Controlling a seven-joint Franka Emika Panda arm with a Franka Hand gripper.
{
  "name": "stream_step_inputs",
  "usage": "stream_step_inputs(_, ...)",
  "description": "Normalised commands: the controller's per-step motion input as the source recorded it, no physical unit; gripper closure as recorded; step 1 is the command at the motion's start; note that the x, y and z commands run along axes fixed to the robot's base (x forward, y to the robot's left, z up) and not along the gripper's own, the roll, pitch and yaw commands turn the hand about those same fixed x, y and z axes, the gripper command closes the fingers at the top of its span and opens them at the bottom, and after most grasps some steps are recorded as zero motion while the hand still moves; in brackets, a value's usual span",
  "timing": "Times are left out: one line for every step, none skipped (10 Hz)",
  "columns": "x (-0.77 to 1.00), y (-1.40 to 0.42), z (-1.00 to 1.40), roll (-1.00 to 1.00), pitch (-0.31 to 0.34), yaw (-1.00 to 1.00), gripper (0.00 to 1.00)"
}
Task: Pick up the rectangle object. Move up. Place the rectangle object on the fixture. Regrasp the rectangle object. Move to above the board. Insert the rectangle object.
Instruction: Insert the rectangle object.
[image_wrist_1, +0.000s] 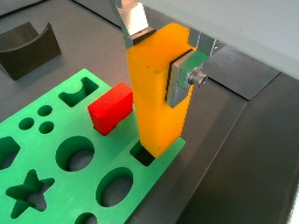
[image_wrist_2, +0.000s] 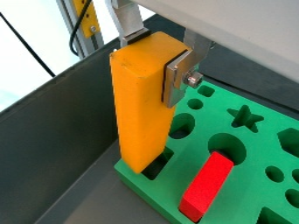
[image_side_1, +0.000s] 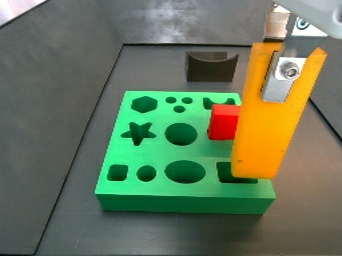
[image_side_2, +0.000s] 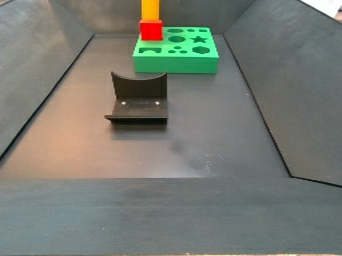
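Observation:
My gripper (image_wrist_1: 162, 59) is shut on the top of the rectangle object (image_wrist_1: 158, 96), an orange-yellow block held upright. Both wrist views show a silver finger (image_wrist_2: 177, 77) pressed on each of two opposite faces. The block's lower end hangs above the green board (image_side_1: 181, 198), by a rectangular hole at its corner. In a side view the gripper (image_side_1: 281, 65) is at the block's (image_side_1: 263, 120) upper end. The dark fixture (image_side_1: 211, 66) stands bare on the floor beyond the board.
A red bar (image_side_1: 223, 123) sits on the board right behind the orange block and close to it (image_wrist_1: 111, 109). The board (image_side_2: 177, 62) lies at the far end of a dark walled bin, with the fixture (image_side_2: 136, 98) mid-floor. Sloping walls rise on each side.

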Motion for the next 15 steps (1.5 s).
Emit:
stream_step_inputs(-0.31,0.09,-0.35,0.04,-0.033,0.03,1.00)
stream_step_inputs(-0.01,0.00,-0.03,0.00,0.000,0.00,1.00)
stream_step_inputs(0.00,-0.01,0.00,-0.01,0.000,0.00,1.00)
stream_step_inputs(-0.25,0.00,-0.25,0.05,0.000,0.00,1.00)
stream_step_inputs(-0.27,0.00,-0.29,0.05,0.000,0.00,1.00)
stream_step_inputs(-0.07,-0.01,-0.15,0.00,-0.011,0.04,1.00)
stream_step_inputs(-0.07,-0.02,-0.18,0.00,-0.017,0.05,1.00)
stream_step_inputs(0.00,-0.03,-0.07,0.00,0.000,0.05,1.00)
stream_step_inputs(-0.02,0.00,-0.03,0.00,0.000,0.00,1.00)
stream_step_inputs(-0.05,0.00,-0.12,0.00,0.000,0.00,1.00)
stream_step_inputs(-0.15,0.00,-0.16,0.00,0.000,0.04,1.00)
stream_step_inputs(-0.13,-0.04,-0.18,0.00,0.000,0.10,1.00)
stream_step_inputs(-0.20,0.00,-0.20,0.00,-0.003,0.13,1.00)
stream_step_inputs(-0.01,-0.07,-0.31,0.00,0.000,0.22,1.00)
stream_step_inputs(0.27,-0.01,-0.43,0.01,0.000,0.26,1.00)
